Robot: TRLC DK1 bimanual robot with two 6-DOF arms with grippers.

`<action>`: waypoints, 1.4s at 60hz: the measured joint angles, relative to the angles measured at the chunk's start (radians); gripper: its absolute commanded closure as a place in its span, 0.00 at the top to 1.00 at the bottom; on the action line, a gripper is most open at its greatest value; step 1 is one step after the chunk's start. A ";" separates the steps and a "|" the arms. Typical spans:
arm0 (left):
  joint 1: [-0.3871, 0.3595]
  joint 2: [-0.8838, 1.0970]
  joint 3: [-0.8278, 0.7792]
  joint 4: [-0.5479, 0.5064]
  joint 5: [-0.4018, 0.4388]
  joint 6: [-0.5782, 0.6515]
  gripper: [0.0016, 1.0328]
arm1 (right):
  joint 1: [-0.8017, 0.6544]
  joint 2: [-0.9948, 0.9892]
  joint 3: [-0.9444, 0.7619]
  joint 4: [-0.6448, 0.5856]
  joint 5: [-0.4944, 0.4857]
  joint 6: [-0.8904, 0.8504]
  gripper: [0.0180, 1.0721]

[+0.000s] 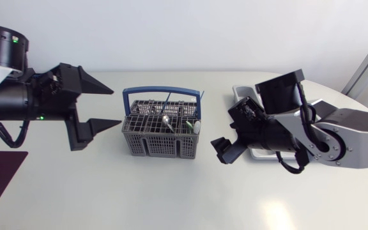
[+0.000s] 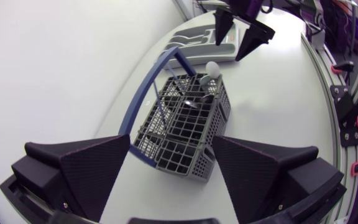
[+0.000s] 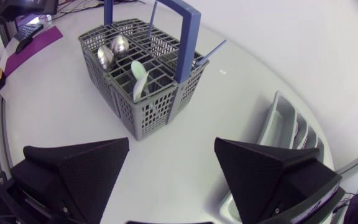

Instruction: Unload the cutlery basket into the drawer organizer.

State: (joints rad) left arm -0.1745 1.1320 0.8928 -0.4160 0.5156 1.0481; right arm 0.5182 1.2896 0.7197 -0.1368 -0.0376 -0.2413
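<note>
left fingers [image 1: 98,85] wide, level, just short of the basket [image 1: 161,131] mid counter [image 1: 139,198]; right fingers [image 3: 79,171] wide, tipped down between basket and far-edge organizer [image 3: 288,134].

Grey cutlery basket [image 3: 154,112] ahead of the wide-parted right gripper [image 3: 172,142], drawer organizer [image 3: 288,127] beside.

this is looking like a robot lab; a left arm [image 1: 15,102] and a right arm [image 1: 337,137] are sitting at a plain white table [image 1: 171,198]; a grey cutlery basket [image 1: 147,148] is standing on it
</note>
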 measured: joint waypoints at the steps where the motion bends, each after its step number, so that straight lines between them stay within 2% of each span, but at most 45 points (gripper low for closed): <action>1: -0.018 0.000 -0.002 0.000 -0.011 0.012 0.95 | 0.000 -0.002 0.000 -0.005 -0.001 -0.003 0.95; 13: -0.231 0.018 -0.011 0.003 -0.135 0.162 0.95 | 0.009 -0.026 0.000 -0.048 -0.011 -0.045 0.95; 26: -0.347 0.140 -0.009 0.023 -0.243 0.285 0.93 | 0.036 -0.026 0.000 -0.065 -0.013 -0.064 0.95; 32: -0.365 0.196 0.012 0.032 -0.264 0.327 0.89 | 0.045 -0.026 0.000 -0.066 -0.014 -0.076 0.95; 39: -0.375 0.256 0.062 0.051 -0.287 0.368 0.88 | 0.051 -0.026 0.000 -0.066 -0.014 -0.082 0.95; 48: -0.386 0.329 0.130 0.071 -0.309 0.402 0.77 | 0.069 -0.026 0.000 -0.066 -0.011 -0.082 0.95; 54: -0.390 0.375 0.161 0.095 -0.320 0.421 0.63 | 0.089 -0.026 0.000 -0.066 -0.006 -0.086 0.95; 61: -0.391 0.425 0.177 0.139 -0.338 0.447 0.41 | 0.104 -0.032 0.000 -0.066 0.001 -0.097 0.95; 84: -0.391 0.458 0.179 0.165 -0.338 0.481 0.33 | 0.109 -0.041 0.000 -0.062 0.005 -0.104 0.95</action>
State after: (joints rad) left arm -0.5652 1.5898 1.0718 -0.2508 0.1776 1.5295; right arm 0.6277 1.2488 0.7193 -0.1986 -0.0322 -0.3450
